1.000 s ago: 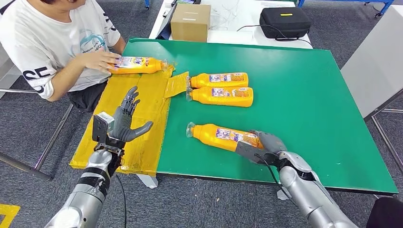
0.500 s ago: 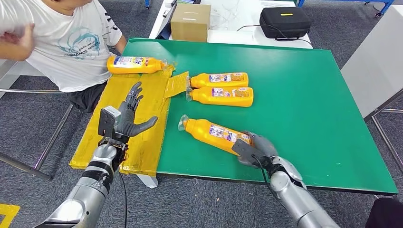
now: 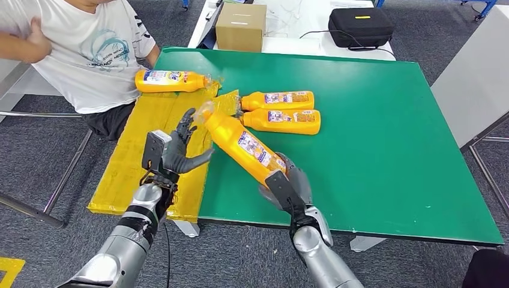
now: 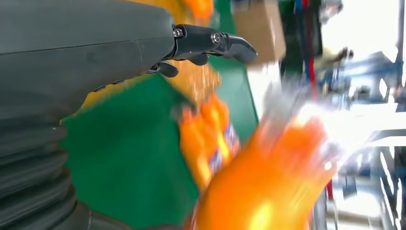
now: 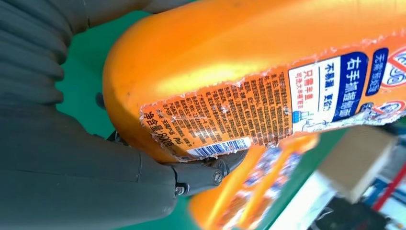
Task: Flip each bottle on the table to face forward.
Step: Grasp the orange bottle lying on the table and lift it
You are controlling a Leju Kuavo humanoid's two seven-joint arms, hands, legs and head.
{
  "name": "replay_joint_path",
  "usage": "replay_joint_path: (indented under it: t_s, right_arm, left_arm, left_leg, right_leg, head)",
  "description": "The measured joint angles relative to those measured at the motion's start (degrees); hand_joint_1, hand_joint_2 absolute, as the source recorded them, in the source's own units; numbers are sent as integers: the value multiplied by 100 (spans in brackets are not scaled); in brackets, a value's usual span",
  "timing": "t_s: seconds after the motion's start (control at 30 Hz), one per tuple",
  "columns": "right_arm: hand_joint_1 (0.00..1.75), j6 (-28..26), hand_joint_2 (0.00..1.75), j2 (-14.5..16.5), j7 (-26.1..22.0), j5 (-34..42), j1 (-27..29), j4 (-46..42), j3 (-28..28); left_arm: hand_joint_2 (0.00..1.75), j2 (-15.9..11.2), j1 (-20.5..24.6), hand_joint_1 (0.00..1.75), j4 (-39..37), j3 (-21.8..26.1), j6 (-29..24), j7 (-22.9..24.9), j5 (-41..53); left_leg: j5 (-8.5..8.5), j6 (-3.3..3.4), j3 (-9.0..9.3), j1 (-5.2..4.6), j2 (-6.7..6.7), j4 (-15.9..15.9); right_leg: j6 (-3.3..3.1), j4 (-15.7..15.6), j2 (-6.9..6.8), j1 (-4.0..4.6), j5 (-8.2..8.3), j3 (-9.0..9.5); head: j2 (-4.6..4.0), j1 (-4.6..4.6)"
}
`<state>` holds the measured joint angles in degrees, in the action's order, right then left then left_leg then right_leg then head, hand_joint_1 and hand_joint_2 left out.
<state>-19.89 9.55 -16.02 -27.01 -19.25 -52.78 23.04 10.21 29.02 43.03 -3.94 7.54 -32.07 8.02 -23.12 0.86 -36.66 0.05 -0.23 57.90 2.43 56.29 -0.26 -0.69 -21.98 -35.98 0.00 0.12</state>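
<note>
Orange bottle (image 3: 243, 146) held by its base in the right hand (image 3: 287, 183), raised off the green table (image 3: 384, 120) and tilted so its clear cap points up and toward the left hand (image 3: 180, 152). The right wrist view shows the label's barcode and fine print, so this is probably the back face, though part of the label lies out of frame. The left hand hovers just beside the cap with fingers spread and nothing in them; whether a fingertip touches the bottle cannot be told, the left wrist view being blurred. Two more bottles (image 3: 279, 111) lie side by side further back on the table, and a fourth bottle (image 3: 171, 81) lies on the yellow cardboard (image 3: 144, 144) near a seated person (image 3: 84, 48). Step in hand, as judged: mid-flip of the lifted bottle. The next move calls for the left hand to take the neck end so the bottle can be rolled about its long axis and laid down front face up, well apart from the pair.
</note>
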Motion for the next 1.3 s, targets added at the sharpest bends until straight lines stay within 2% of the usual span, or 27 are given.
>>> replay_joint_path:
  t_s: [0.23, 0.47, 0.6, 1.03, 1.3]
  right_arm:
    - [175, -13, 175, 375, -281, 276, -485, 591, 3]
    - [175, 21, 175, 472, -347, 249, -704, 956, 50]
    - [175, 77, 175, 494, -347, 186, -794, 1132, 141]
    - [175, 96, 175, 572, -339, 128, -858, 1361, 242]
    - [175, 225, 175, 741, -229, -18, -859, 1511, 414]
  left_arm:
    - [175, 103, -36, 0, -21, -406, 555, 314, -593]
    - [175, 61, -164, 0, 64, -718, 1442, 499, -1313]
    - [175, 15, -247, 0, 205, -868, 1760, 503, -1594]
    - [175, -13, -424, 0, 510, -1021, 1790, 541, -1674]
    - [175, -31, -425, 0, 502, -1062, 1835, 770, -1955]
  left_leg:
    - [1, -1, 0, 2, 0, 0]
    - [0, -1, -1, 2, -2, 0]
    - [0, 0, -2, 2, -2, 0]
    - [0, 0, -2, 2, -2, 0]
    - [0, -1, -2, 3, 0, 0]
  right_leg:
    - [0, 1, 0, 3, 0, 0]
    - [0, 1, -1, 2, -1, 0]
    - [-1, 1, -1, 2, -1, 0]
    - [-1, 1, -1, 3, -1, -1]
    - [-1, 1, 0, 4, -1, -3]
  head:
    - [0, -1]
    - [0, -1]
    - [0, -1]
    - [0, 0]
    - [0, 0]
